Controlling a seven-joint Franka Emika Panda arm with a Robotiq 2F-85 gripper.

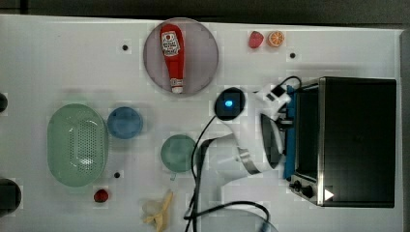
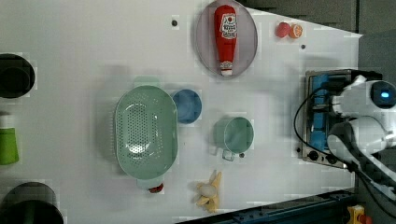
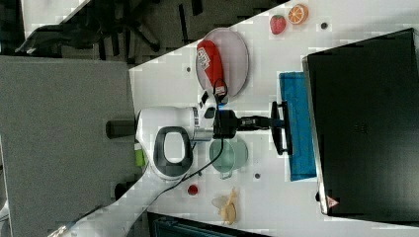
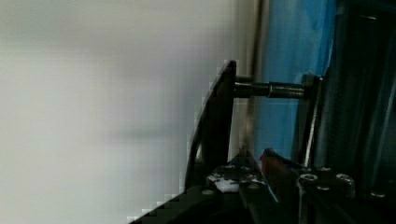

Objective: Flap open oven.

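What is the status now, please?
Gripper shut on bar handle. Oven door flapped partly open. Nothing in the way.

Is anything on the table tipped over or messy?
Yes: the ketchup bottle lies flat on its side on the plate instead of standing up. The peeled banana sits loose near the table's edge. Nothing looks spilled or broken.

Items on the counter [image 1: 58,58]: one oven [image 1: 355,140] with two knobs [image 1: 302,187]; one ketchup bottle [image 1: 173,55] on one plate [image 1: 205,53]; one colander [image 1: 77,144]; one blue bowl [image 1: 124,122]; one green cup [image 1: 178,153]; one banana [image 1: 159,211]; one strawberry [image 1: 256,39]; one orange half [image 1: 276,38]; one small red fruit [image 1: 100,195].
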